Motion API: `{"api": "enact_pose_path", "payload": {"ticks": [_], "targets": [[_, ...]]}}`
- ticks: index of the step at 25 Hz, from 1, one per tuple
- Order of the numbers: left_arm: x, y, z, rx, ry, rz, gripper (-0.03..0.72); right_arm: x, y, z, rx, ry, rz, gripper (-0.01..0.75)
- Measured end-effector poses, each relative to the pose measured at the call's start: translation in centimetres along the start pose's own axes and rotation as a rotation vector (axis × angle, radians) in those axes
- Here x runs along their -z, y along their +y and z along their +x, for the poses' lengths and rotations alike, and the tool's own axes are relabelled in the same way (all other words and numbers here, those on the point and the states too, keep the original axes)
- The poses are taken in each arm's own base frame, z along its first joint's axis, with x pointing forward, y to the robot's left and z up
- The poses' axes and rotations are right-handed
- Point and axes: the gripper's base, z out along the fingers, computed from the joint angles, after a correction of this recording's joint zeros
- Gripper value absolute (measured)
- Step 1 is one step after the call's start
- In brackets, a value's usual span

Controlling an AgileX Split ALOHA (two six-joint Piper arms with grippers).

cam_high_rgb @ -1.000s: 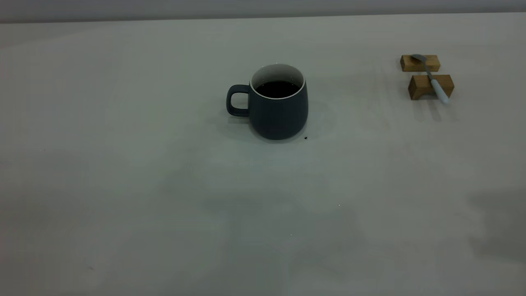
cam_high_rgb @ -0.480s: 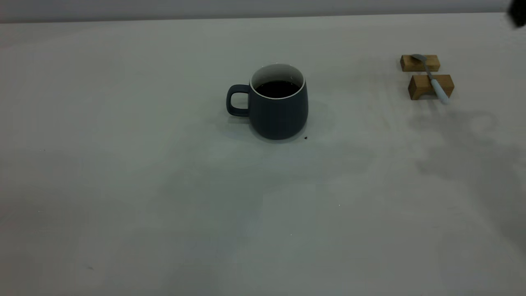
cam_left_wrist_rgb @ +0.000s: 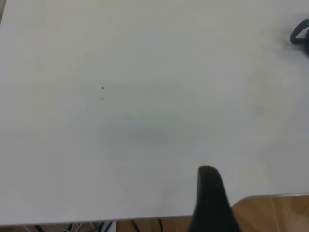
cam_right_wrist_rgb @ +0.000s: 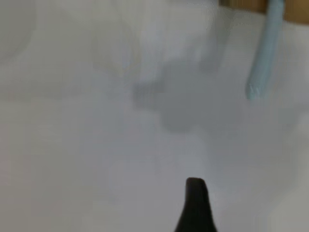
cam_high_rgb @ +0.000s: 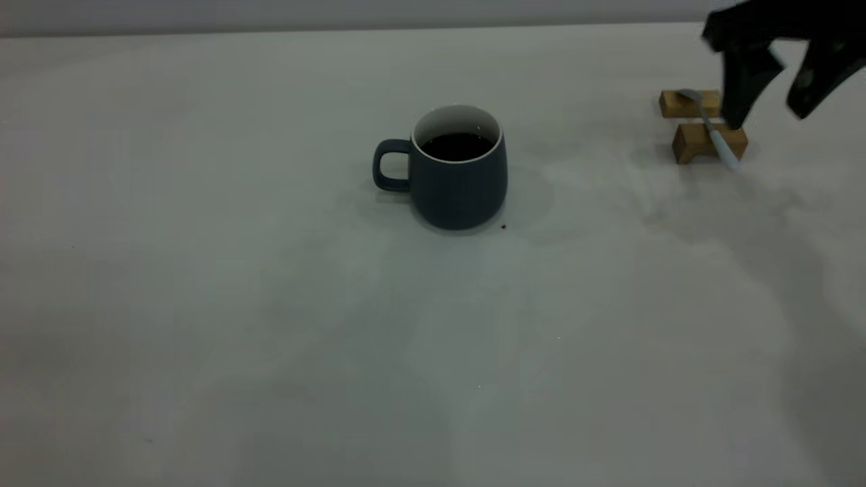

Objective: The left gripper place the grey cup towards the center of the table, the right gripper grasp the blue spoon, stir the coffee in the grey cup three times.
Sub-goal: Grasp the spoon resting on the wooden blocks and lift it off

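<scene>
The grey cup (cam_high_rgb: 460, 179) stands upright near the middle of the table (cam_high_rgb: 203, 304), handle to the left, with dark coffee (cam_high_rgb: 457, 145) inside. The blue spoon (cam_high_rgb: 718, 141) lies across two tan wooden blocks at the far right. My right gripper (cam_high_rgb: 766, 120) hovers open just above and right of the spoon, with one finger (cam_high_rgb: 741, 88) over the blocks. In the right wrist view the spoon's pale blue handle (cam_right_wrist_rgb: 264, 53) lies ahead of the gripper. My left gripper (cam_left_wrist_rgb: 210, 195) is out of the exterior view, parked over the table's edge; the cup's handle (cam_left_wrist_rgb: 299, 36) shows far off.
Two tan wooden blocks (cam_high_rgb: 690, 103) (cam_high_rgb: 697, 141) hold the spoon off the table. A tiny dark speck (cam_high_rgb: 503, 227) lies by the cup's base. Wide bare table lies between cup and spoon. Wooden floor (cam_left_wrist_rgb: 275, 212) shows beyond the table edge.
My right gripper has come into view from the upper right and moved down and left to the spoon's blocks. The cup and spoon have not moved.
</scene>
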Motion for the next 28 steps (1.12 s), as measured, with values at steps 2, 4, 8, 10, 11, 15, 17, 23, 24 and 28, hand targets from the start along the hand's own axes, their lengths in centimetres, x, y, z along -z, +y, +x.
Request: {"api": "enact_pose_path", "payload": {"ticks": [2, 4, 8, 10, 11, 15, 17, 23, 24, 28], "targets": [[0.0, 0.0, 0.0, 0.0, 0.0, 0.0, 0.563, -1.4, -0.1, -0.7, 0.0, 0.015, -0.002, 0.676], [0.0, 0.0, 0.0, 0.0, 0.0, 0.0, 0.563, -2.6, -0.2, -1.3, 0.0, 0.024, -0.003, 0.686], [0.0, 0.0, 0.0, 0.0, 0.0, 0.0, 0.563, -4.6, -0.3, -2.4, 0.0, 0.033, -0.003, 0.687], [0.0, 0.0, 0.0, 0.0, 0.0, 0.0, 0.563, -5.6, -0.4, -2.9, 0.004, 0.038, 0.0, 0.687], [0.0, 0.0, 0.0, 0.0, 0.0, 0.0, 0.563, -5.9, -0.5, -3.1, 0.007, 0.04, 0.002, 0.687], [0.0, 0.0, 0.0, 0.0, 0.0, 0.0, 0.563, -7.1, -1.0, -3.7, 0.008, 0.046, 0.011, 0.686], [0.0, 0.0, 0.0, 0.0, 0.0, 0.0, 0.563, -7.5, -1.6, -3.7, -0.006, 0.052, 0.012, 0.683], [0.0, 0.0, 0.0, 0.0, 0.0, 0.0, 0.563, -8.3, -2.9, -3.5, -0.029, 0.062, 0.018, 0.669], [0.0, 0.0, 0.0, 0.0, 0.0, 0.0, 0.563, -8.3, -3.0, -3.6, -0.03, 0.056, 0.019, 0.659], [0.0, 0.0, 0.0, 0.0, 0.0, 0.0, 0.563, -8.3, -3.1, -3.7, -0.022, 0.042, 0.029, 0.56]]}}
